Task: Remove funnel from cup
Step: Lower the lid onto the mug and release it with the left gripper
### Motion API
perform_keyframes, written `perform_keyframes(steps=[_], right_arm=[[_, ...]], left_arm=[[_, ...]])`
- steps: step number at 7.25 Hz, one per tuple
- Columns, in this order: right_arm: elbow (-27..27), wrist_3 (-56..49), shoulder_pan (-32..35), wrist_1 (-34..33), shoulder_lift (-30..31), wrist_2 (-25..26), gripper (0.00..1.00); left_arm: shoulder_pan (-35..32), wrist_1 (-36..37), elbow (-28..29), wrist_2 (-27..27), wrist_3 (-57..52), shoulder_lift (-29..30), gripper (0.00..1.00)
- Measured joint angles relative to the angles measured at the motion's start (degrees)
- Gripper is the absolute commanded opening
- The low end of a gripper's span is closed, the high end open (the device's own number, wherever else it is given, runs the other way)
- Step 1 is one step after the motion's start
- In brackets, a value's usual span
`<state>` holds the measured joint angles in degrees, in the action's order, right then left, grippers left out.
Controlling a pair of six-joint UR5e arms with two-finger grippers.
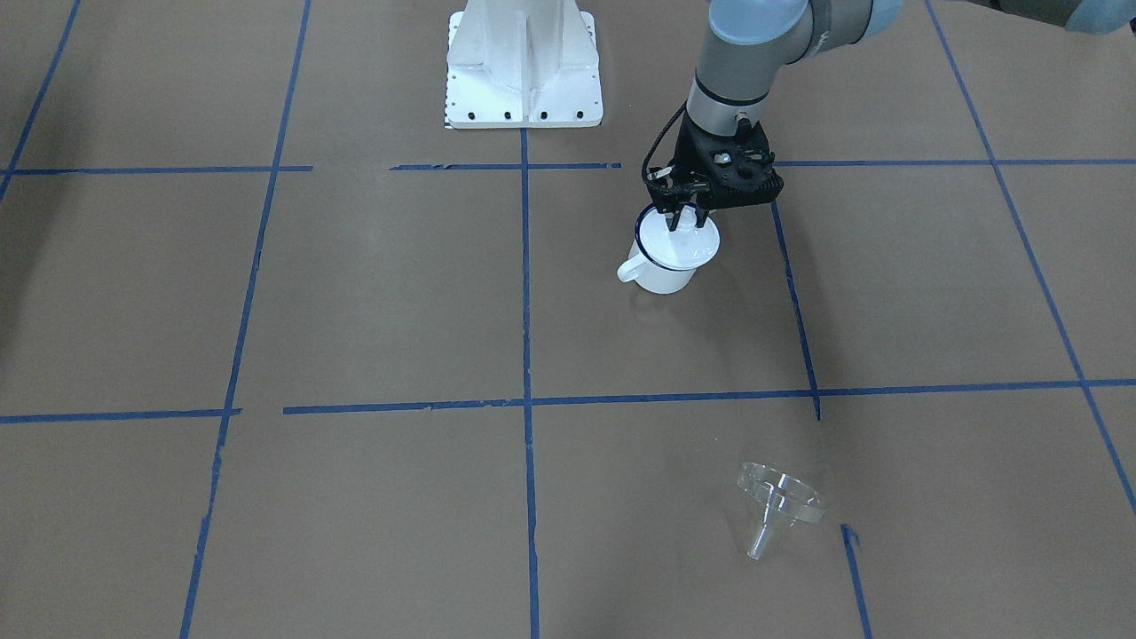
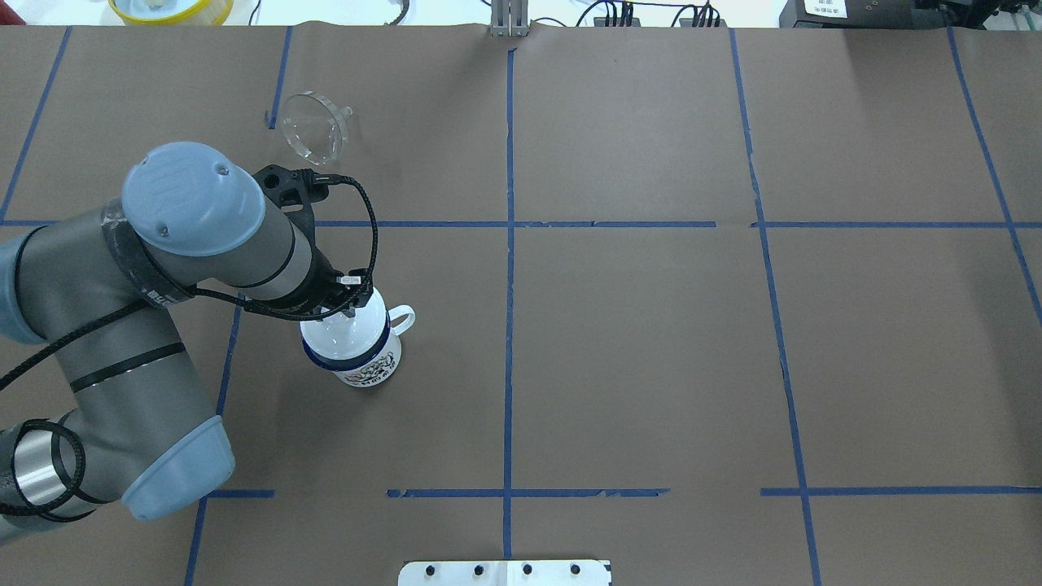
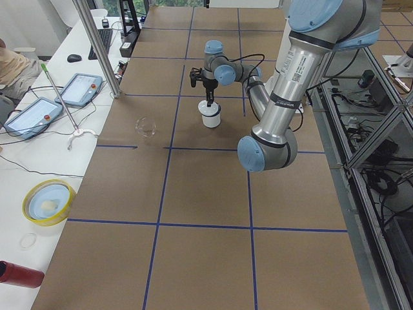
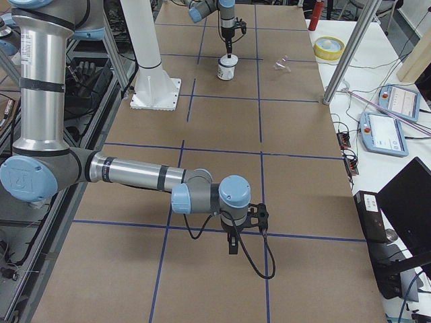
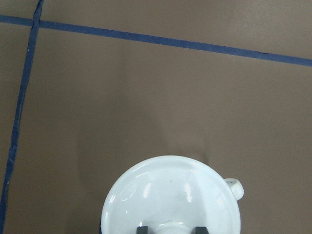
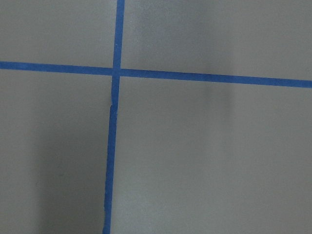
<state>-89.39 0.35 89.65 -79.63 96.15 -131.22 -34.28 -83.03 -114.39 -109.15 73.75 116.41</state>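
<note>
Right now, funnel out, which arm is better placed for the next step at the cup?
Left. The left gripper already holds the cup's lid; the funnel lies on that side. The right gripper is far down the table.

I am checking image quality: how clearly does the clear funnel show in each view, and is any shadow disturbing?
Front-facing view: the funnel is faint, drawn mostly by bright edge highlights. Overhead view: similar, its rim glints. Side views: a pale smudge. Right wrist view: broad soft shadows on the paper.
</note>
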Motion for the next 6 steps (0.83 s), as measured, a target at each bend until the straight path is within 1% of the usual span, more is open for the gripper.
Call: perform_keyframes(steps=[4,6], right_arm=[[0.0,0.0,0.0,0.0,0.0,0.0,1.0],[0.0,0.0,0.0,0.0,0.0,0.0,1.0]], left_arm=[[-0.15,0.05,-1.75,-0.17,-0.01,-0.15,0.0],[0.09,0.08,-1.58,-0.18,0.0,-0.33,0.0]])
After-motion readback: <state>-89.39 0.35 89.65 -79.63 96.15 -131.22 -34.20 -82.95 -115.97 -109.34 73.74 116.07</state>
